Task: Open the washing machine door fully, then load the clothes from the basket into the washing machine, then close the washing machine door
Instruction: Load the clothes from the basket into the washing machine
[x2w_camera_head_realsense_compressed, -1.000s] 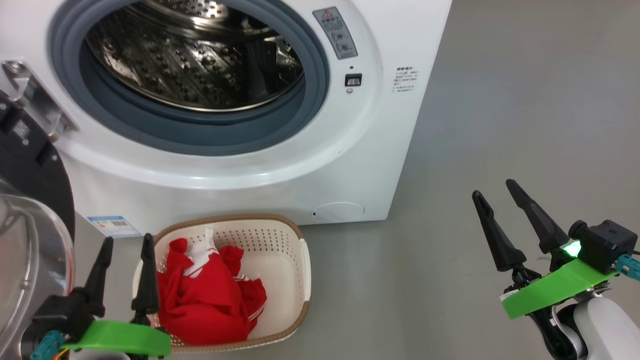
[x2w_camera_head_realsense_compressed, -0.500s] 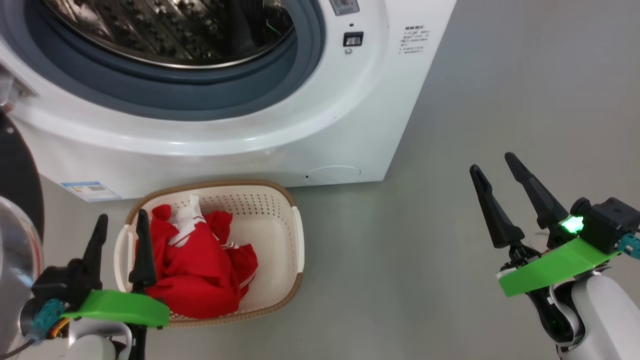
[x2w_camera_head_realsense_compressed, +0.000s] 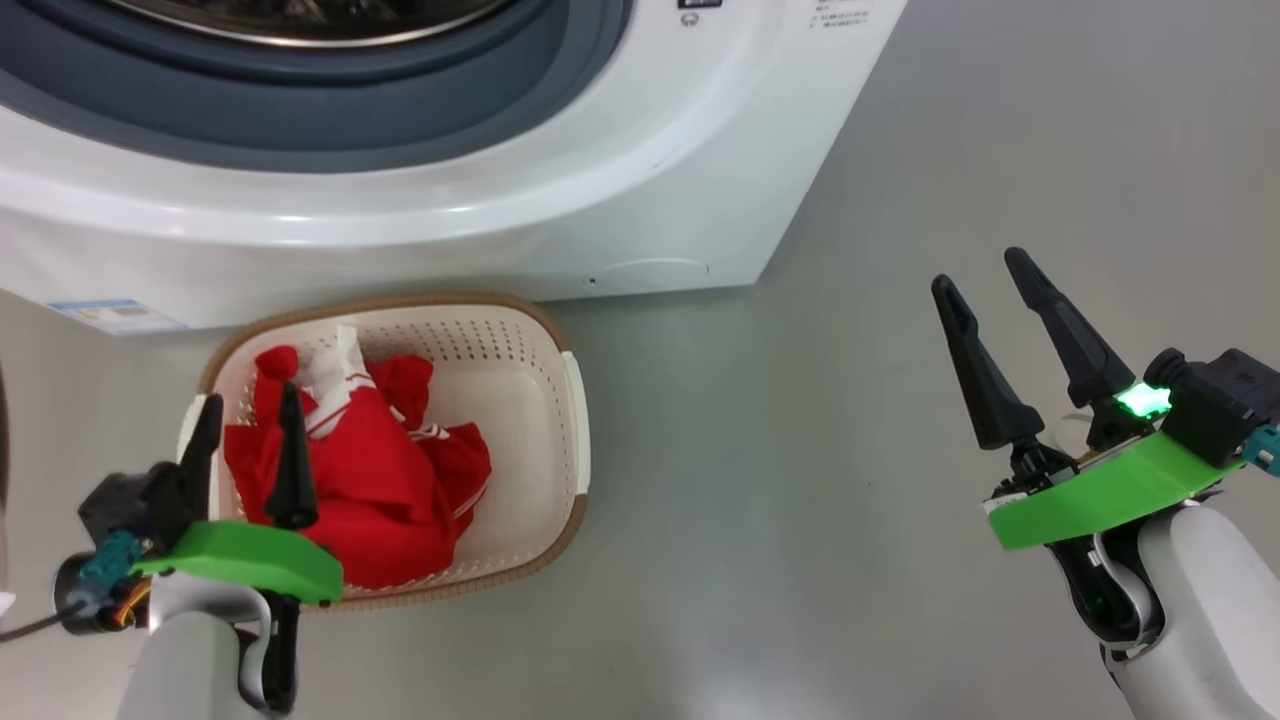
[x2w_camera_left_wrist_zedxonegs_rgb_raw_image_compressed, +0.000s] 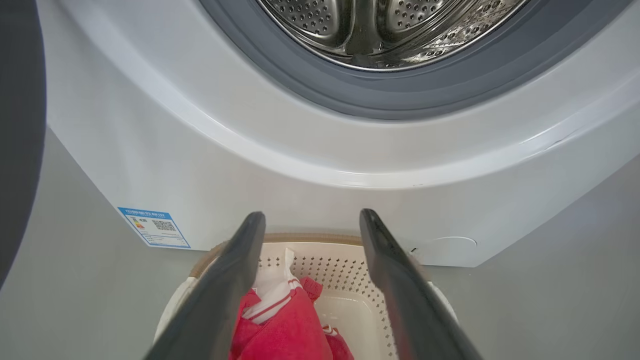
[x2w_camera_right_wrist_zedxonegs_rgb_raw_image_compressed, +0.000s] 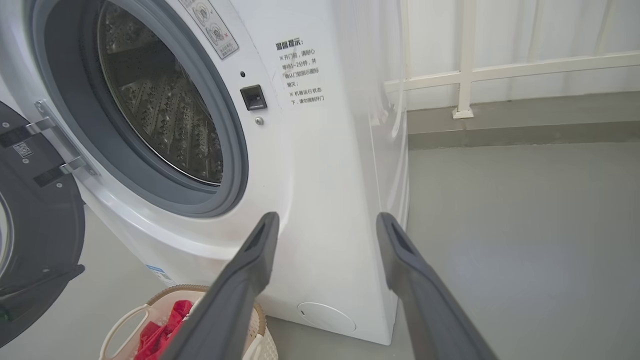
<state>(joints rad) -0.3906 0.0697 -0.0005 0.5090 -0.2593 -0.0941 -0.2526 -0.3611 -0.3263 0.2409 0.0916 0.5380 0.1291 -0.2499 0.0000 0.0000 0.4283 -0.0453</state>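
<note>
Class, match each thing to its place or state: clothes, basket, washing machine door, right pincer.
Things:
1 clothes
2 basket
3 washing machine door
4 right pincer

Places or states:
a swung open
b on the floor before the washing machine
c open, holding nothing
d heaped in the basket

Pairs: 1-d; 2-b; 3-a; 4-c

I count one washing machine (x2w_camera_head_realsense_compressed: 400, 240), with one door (x2w_camera_right_wrist_zedxonegs_rgb_raw_image_compressed: 40, 225), one blue sticker (x2w_camera_left_wrist_zedxonegs_rgb_raw_image_compressed: 154, 227) and one round filter cap (x2w_camera_head_realsense_compressed: 650, 270). One basket (x2w_camera_head_realsense_compressed: 575, 420) holds one heap of red clothes (x2w_camera_head_realsense_compressed: 380, 500), too tangled to count apart. The left gripper (x2w_camera_head_realsense_compressed: 250, 397) and right gripper (x2w_camera_head_realsense_compressed: 978, 270) make two, with two fingers (x2w_camera_head_realsense_compressed: 975, 360) each.
</note>
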